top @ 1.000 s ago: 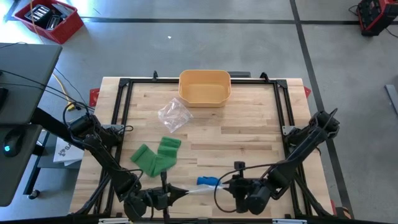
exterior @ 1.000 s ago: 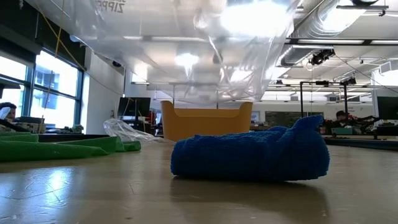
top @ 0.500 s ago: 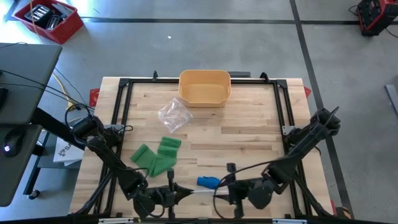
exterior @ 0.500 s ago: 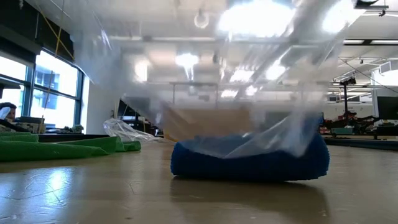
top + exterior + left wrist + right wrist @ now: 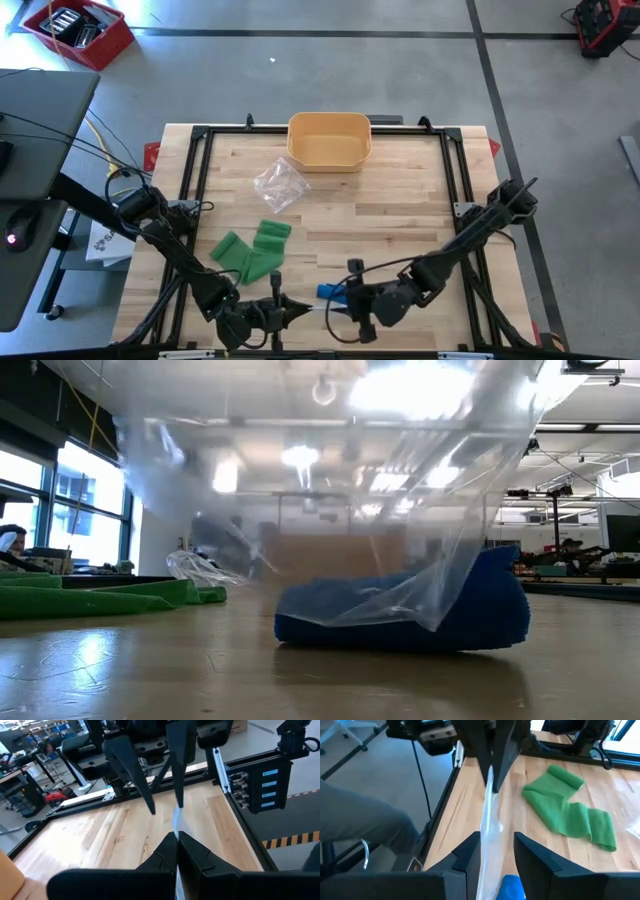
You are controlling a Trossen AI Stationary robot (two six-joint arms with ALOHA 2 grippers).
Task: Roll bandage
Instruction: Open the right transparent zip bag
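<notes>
Pale wood table, near edge. My left gripper (image 5: 283, 311) is pinched shut on the clear bag (image 5: 330, 510); my right gripper (image 5: 345, 303) has slid left, fingers apart around the bag's other edge — the bag now hangs in front of the blue bandage (image 5: 331, 291), just beyond. Farther left, the green bandage (image 5: 252, 253).

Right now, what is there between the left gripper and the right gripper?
A clear plastic bag spans the gap. The left gripper is shut on one edge; the right gripper is open around it, seen in both wrist views.
</notes>
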